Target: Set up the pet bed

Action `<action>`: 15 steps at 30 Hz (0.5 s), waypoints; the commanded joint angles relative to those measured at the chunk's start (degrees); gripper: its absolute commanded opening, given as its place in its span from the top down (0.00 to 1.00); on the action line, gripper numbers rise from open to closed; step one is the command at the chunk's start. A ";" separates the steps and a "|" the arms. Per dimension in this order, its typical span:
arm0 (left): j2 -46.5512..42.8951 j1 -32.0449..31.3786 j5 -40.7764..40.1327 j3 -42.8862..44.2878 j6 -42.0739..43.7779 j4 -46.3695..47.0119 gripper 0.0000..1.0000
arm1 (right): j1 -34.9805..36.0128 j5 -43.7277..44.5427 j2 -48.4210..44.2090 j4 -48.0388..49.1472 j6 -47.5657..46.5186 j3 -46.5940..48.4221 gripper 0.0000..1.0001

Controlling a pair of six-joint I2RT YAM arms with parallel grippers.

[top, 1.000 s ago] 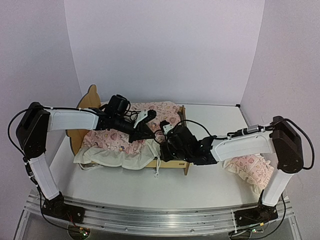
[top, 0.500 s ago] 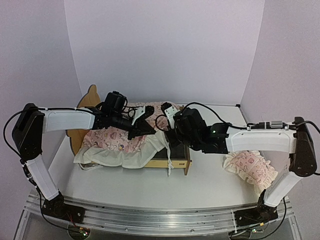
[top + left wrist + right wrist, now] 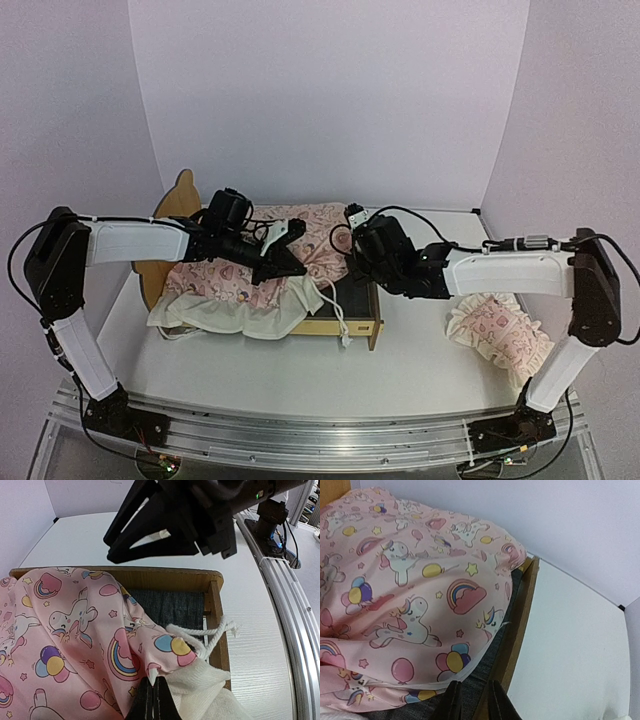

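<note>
The pet bed (image 3: 165, 205) is pale wood with an ear-shaped headboard at the left, and its wooden rail (image 3: 165, 577) (image 3: 517, 625) frames a dark grey base (image 3: 170, 607). A pink print quilt (image 3: 230, 280) (image 3: 65, 630) (image 3: 405, 590) is bunched over most of the bed. My left gripper (image 3: 290, 265) (image 3: 155, 695) is shut on the quilt's corner, where the pink face meets the white backing. My right gripper (image 3: 348, 225) (image 3: 472, 690) is slightly open and empty. It hovers over the foot rail and the grey base, and it also shows in the left wrist view (image 3: 109, 550).
A ruffled pink pillow (image 3: 500, 335) lies on the table at the right, under my right arm. A white cord (image 3: 335, 310) (image 3: 210, 632) hangs from the quilt over the front rail. White walls close in the back and both sides.
My right gripper has moved up and back from beside my left gripper, toward the foot rail. The quilt edge has dropped there, and more grey base shows. My left gripper has barely moved.
</note>
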 commanded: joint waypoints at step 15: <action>-2.33 0.39 -0.67 -0.54 0.82 0.62 1.00 | -5.43 -40.00 -7.66 0.32 5.83 -7.44 0.56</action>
